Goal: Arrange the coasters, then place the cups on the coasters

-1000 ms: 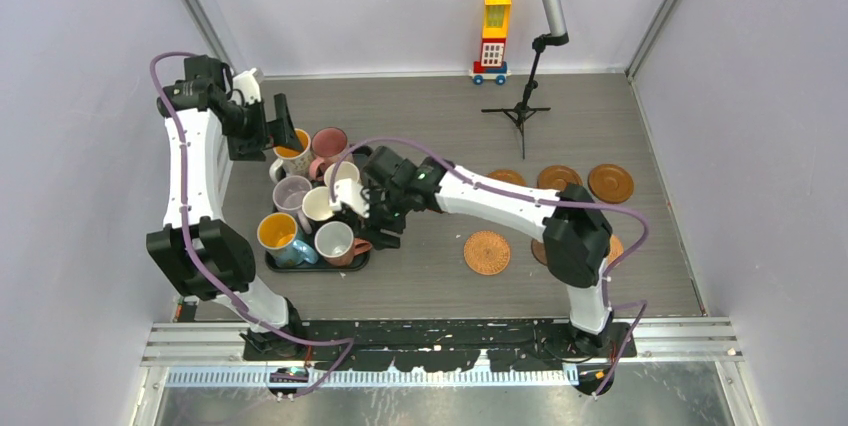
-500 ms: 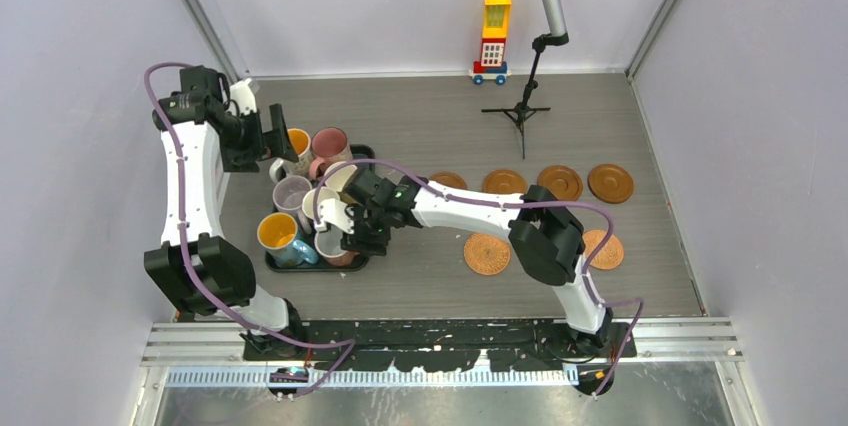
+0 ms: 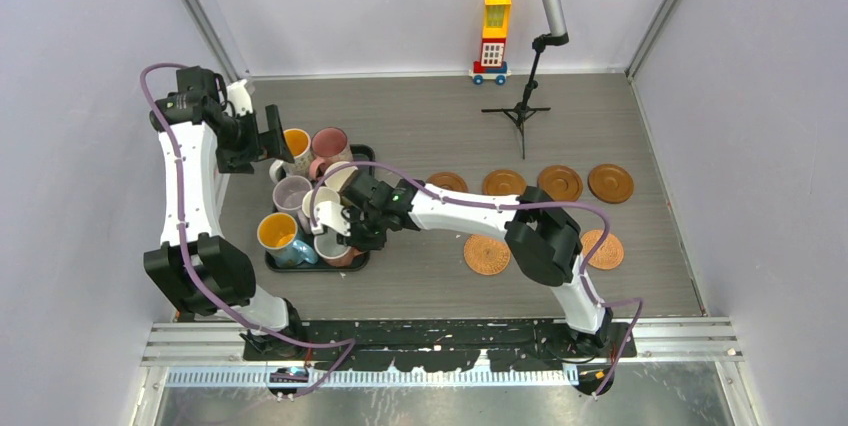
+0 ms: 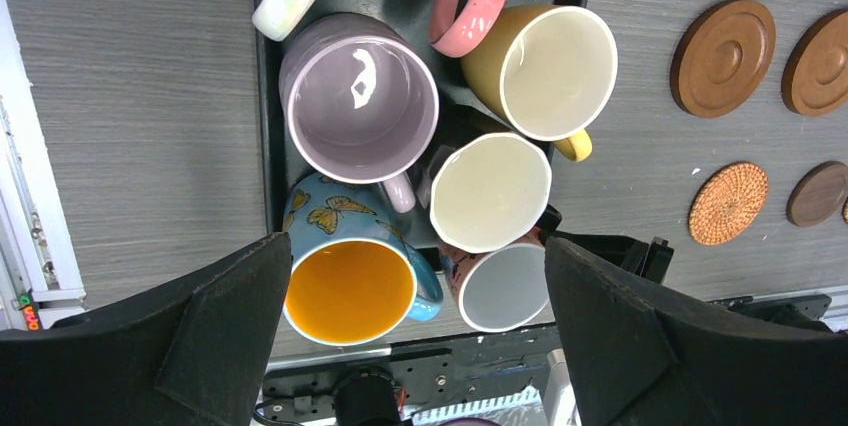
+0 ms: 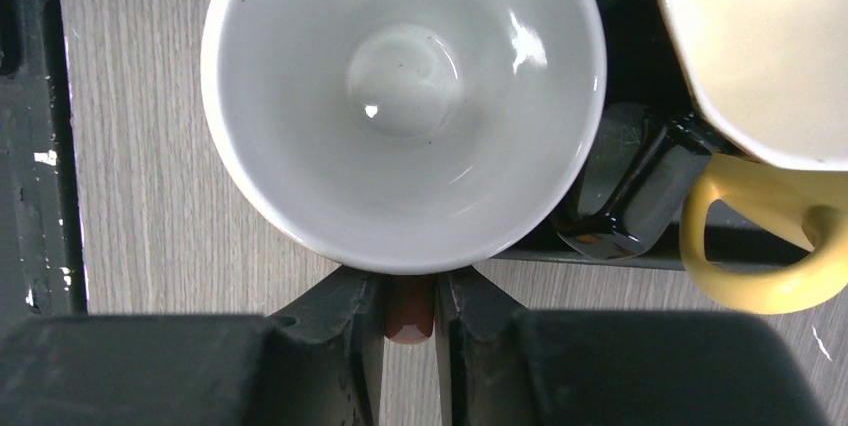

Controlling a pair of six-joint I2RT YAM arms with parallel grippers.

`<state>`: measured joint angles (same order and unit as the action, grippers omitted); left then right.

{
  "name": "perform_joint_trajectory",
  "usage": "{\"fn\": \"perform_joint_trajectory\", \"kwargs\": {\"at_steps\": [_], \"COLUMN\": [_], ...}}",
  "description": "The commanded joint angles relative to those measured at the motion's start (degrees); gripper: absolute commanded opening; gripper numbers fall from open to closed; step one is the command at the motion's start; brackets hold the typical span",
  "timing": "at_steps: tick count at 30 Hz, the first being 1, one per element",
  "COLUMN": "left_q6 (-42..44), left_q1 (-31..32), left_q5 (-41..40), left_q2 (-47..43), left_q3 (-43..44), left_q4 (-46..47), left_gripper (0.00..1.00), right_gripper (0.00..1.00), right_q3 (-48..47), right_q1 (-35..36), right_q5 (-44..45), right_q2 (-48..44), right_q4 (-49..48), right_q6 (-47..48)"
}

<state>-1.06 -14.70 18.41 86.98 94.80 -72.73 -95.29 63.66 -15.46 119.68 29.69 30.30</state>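
Note:
On a black tray (image 3: 271, 264) stand several cups. My right gripper (image 5: 408, 311) is shut on the reddish-brown handle of the patterned pink cup (image 5: 400, 96), white inside, at the tray's near right corner (image 3: 333, 244). Beside it are a black cup (image 5: 625, 196) and a yellow cup (image 5: 760, 46). My left gripper (image 4: 417, 326) hangs open high over the tray, above the orange-lined white cup and lilac cup (image 4: 360, 96), holding nothing. Brown coasters (image 3: 504, 182) lie in a row to the right, with a woven coaster (image 3: 487, 253) nearer.
A toy block tower (image 3: 493, 38) and a microphone stand (image 3: 523, 111) are at the back. Pale walls close in both sides. Another woven coaster (image 3: 606, 249) lies just right of my right arm's elbow. The arms' base rail runs along the near edge.
My right gripper moved left and down to the tray's near right corner and closed on the patterned pink cup's handle. The left arm shifted slightly left, still open.

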Motion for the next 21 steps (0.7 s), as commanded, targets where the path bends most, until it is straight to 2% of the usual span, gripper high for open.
{"fn": "perform_joint_trajectory", "kwargs": {"at_steps": [1,5,6,14,21], "left_q6": [-0.1,-0.2,0.0,-0.8,-0.9], "left_q1": [-0.6,-0.6,-0.6,-0.6,-0.6], "left_q5": [-0.5,0.3,0.3,1.3,1.9], "left_q2": [-0.9,-0.9,-0.9,-0.3,0.6], "left_q3": [1.6,2.4,2.5,2.8,3.4], "left_q4": [-0.3,-0.3,-0.2,0.4,0.7], "left_gripper": [1.00,1.00,1.00,1.00,1.00], "right_gripper": [0.21,0.02,0.01,0.00,0.00], "right_q3": [-1.8,-2.4,-2.5,-3.3,-0.5], "right_q1": [0.4,0.4,0.4,-0.4,-4.8], "right_q5": [-1.0,-1.2,-1.3,-3.6,-6.9], "right_q2": [-2.3,-4.9,-5.6,-11.6,-17.7], "right_q4": [-2.1,-2.0,-2.2,-2.6,-4.3], "right_q6": [0.5,-0.4,-1.0,-6.0,-11.1]}}
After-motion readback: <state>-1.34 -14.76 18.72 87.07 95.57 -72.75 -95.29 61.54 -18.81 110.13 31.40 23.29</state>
